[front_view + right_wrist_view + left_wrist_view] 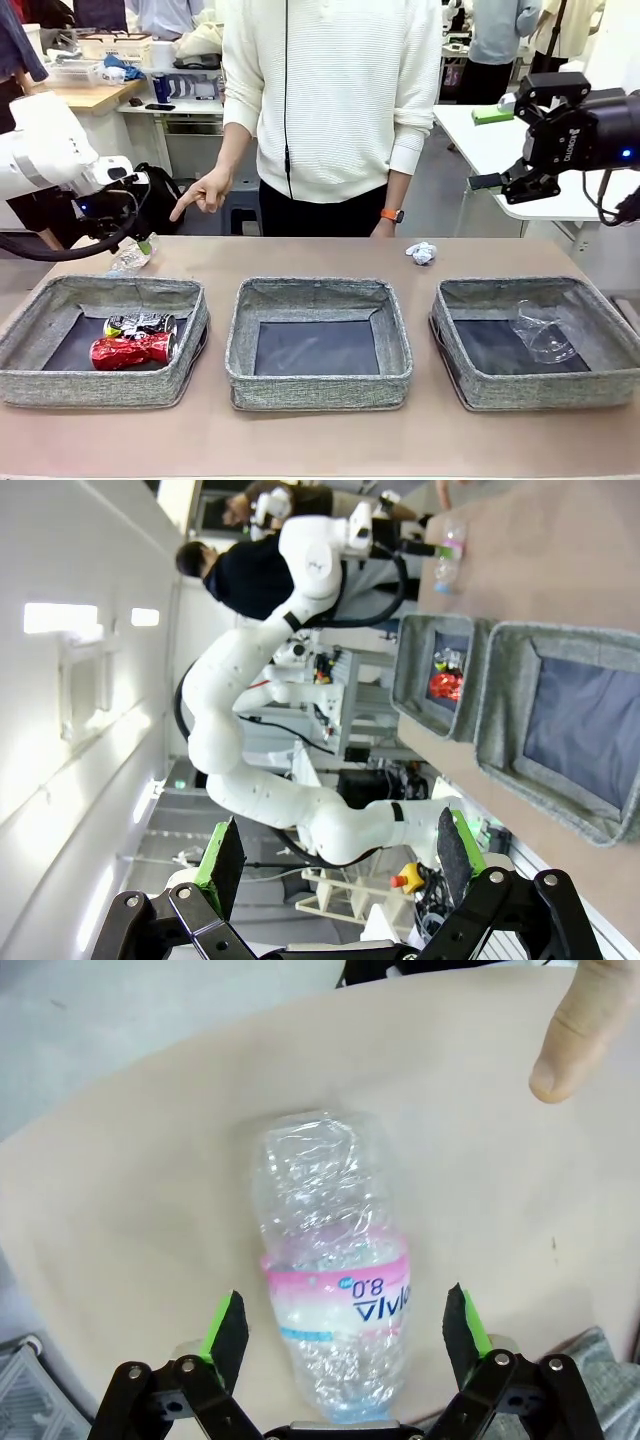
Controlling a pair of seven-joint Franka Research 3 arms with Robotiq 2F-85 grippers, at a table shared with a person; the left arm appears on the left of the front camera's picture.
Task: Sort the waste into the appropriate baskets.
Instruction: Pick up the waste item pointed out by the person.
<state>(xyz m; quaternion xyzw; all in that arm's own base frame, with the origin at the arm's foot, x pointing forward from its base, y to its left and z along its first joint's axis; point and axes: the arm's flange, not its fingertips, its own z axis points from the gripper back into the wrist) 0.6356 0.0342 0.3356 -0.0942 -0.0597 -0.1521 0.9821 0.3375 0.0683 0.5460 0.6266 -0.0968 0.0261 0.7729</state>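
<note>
Though half hidden from the front at the far-left edge of the table [320, 255], the crushed clear plastic bottle [320, 1210] lies, plain in the left wrist view, between the spread fingers of the left gripper [343, 1310]; the right gripper [338, 848] gapes empty.

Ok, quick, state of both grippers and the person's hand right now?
Left gripper: open, clear plastic bottle between its fingers, not gripped.
Right gripper: open, empty.
Person's hand: pointing, holding nothing.

The cap end of the bottle [320, 1220] is hidden behind the left gripper [343, 1310]; the person's hand [585, 1030] is cut off at the corner.
</note>
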